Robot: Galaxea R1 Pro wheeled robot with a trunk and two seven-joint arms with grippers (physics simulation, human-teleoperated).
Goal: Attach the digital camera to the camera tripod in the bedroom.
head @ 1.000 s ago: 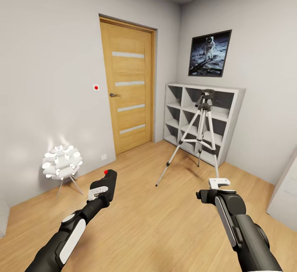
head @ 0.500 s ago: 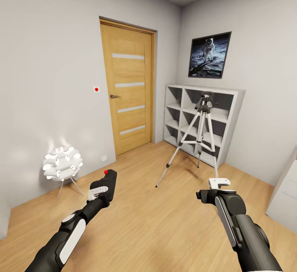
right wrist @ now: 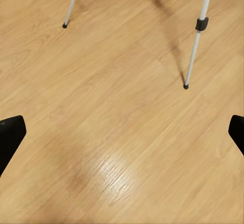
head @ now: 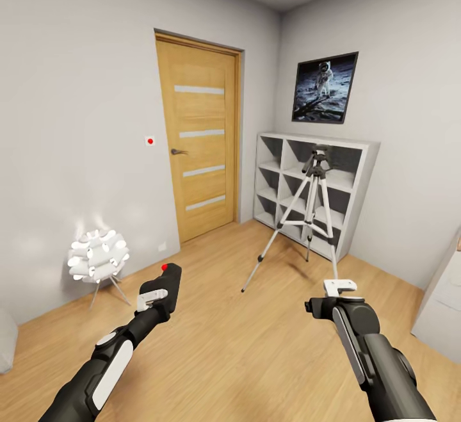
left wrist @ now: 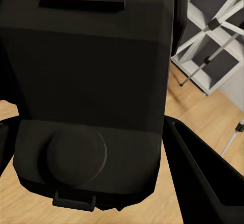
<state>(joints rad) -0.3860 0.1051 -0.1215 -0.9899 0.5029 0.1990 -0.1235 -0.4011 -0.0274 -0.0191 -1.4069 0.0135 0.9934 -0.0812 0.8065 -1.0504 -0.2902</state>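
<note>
Gripping the camera, left pincer hangs above floor; right pincer spread wide, empty. Tripod stands ahead of right pincer, before shelf.

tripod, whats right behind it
A grey cube shelf stands behind the tripod, against the wall. Its open cubbies look empty; the tripod's legs and head cover parts of them.

Black arms with white panels and white clips.
</note>
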